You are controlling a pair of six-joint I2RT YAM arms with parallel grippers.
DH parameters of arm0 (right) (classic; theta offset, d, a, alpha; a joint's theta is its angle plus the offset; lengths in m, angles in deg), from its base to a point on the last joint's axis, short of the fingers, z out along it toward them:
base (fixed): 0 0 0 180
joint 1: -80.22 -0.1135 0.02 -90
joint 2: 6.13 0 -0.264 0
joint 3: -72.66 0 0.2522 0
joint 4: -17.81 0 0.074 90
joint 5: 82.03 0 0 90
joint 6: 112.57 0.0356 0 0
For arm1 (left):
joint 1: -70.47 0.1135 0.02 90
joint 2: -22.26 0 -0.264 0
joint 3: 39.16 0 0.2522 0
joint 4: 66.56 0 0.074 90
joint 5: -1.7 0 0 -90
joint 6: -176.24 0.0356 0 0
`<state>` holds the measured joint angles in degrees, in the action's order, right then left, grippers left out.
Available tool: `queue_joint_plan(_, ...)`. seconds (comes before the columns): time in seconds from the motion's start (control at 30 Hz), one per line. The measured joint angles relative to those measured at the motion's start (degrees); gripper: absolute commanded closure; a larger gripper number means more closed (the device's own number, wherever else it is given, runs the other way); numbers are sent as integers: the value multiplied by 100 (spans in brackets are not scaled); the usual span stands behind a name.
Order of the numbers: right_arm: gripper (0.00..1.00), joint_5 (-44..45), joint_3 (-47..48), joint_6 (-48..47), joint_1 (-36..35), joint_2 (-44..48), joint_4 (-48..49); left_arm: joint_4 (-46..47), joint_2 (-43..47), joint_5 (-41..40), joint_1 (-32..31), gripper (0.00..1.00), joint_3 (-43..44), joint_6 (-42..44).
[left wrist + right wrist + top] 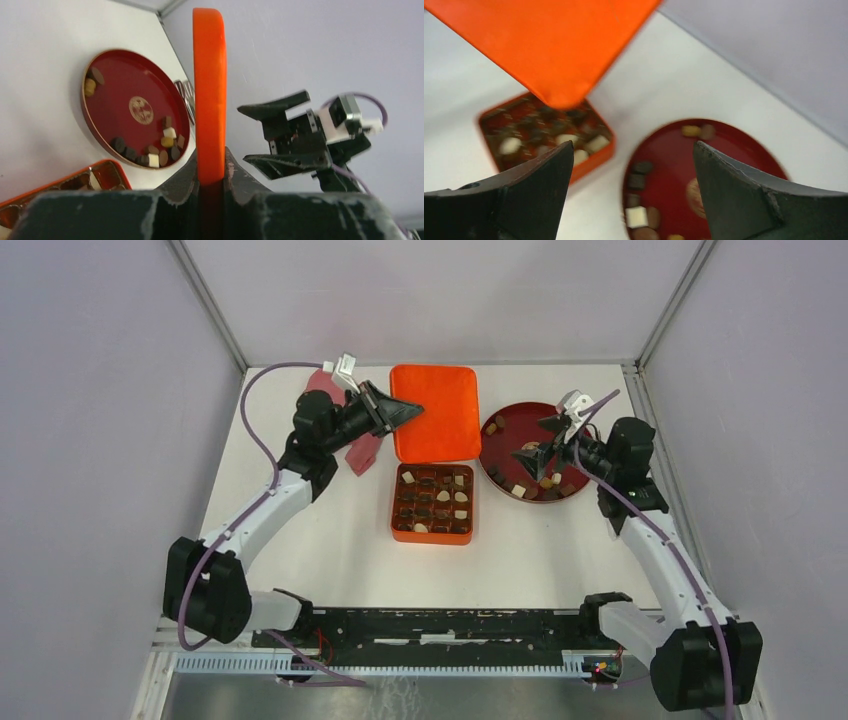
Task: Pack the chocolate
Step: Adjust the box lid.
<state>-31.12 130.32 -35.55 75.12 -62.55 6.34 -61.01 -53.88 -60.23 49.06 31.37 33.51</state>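
The orange gridded box (pixel 432 502) sits mid-table with chocolate pieces (pixel 441 495) in its cells; it also shows in the right wrist view (pixel 544 137). More chocolate pieces (pixel 519 489) lie on the dark red round plate (pixel 505 437), which also shows in the left wrist view (pixel 135 107) and in the right wrist view (pixel 704 180). My left gripper (pixel 405 410) is shut on the edge of the orange lid (pixel 435 410), holding it up behind the box; the lid stands edge-on between the jaws (pixel 210 100). My right gripper (pixel 540 445) is open and empty above the plate.
A dark red sheet (pixel 362 452) lies on the table under the left arm. Grey walls close in the white table at the back and sides. A black rail (pixel 440 625) runs along the near edge between the arm bases.
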Motion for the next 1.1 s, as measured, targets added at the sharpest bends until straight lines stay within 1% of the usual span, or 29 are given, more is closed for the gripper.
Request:
queue_joint_plan(0.1, 10, -861, 98, 986, -52, -431, 334, 442, -85, 498, 28, 98, -295, -61)
queue_joint_plan(0.17, 15, -1285, 457, 1335, -63, -863, 203, 673, -181, 754, 28, 98, -391, -101)
queue_joint_plan(0.23, 15, -1635, 1113, 1346, -63, -1464, -264, 887, -295, 997, 28, 98, -420, -162)
queue_joint_plan(0.27, 14, -1827, 1604, 1217, -63, -1860, -678, 986, -348, 1091, 28, 98, -420, -188)
queue_joint_plan(0.33, 14, -2072, 2216, 990, -50, -2382, -1237, 1174, -433, 1250, 28, 98, -420, -240)
queue_joint_plan(0.4, 14, -2354, 2461, 896, -42, -2669, -1585, 1386, -507, 1386, 28, 98, -420, -350)
queue_joint_plan(0.47, 14, -2599, 2295, 1163, -39, -2673, -1576, 1709, -584, 1513, 28, 98, -444, -490)
queue_joint_plan(0.57, 14, -2837, 1532, 2129, -37, -2389, -678, 2232, -638, 1624, 15, 98, -549, -728)
queue_joint_plan(0.63, 16, -2946, 938, 3136, -42, -2205, 323, 2557, -693, 1711, -9, 98, -586, -898)
queue_joint_plan(0.7, 19, -2981, 579, 3971, -68, -2138, 1176, 2896, -798, 1781, -63, 98, -588, -1054)
queue_joint_plan(0.77, 21, -2979, 367, 4780, -133, -2120, 1941, 3128, -896, 1858, -136, 98, -588, -1165)
queue_joint_plan(0.9, 29, -2944, 321, 5853, -238, -2118, 2994, 3591, -1141, 1908, -284, 98, -586, -1451)
queue_joint_plan(1.0, 38, -2944, 313, 6588, -278, -2118, 3786, 3915, -1307, 1912, -348, 98, -586, -1663)
queue_joint_plan(1.03, 44, -2942, 306, 6808, -278, -2118, 4017, 4004, -1342, 1923, -350, 98, -586, -1735)
queue_joint_plan(1.07, 56, -2938, 282, 7066, -278, -2118, 4284, 4100, -1364, 1937, -354, 98, -586, -1792)
queue_joint_plan(1.1, 63, -2927, 254, 7230, -278, -2118, 4465, 4181, -1370, 1954, -354, 98, -586, -1853)
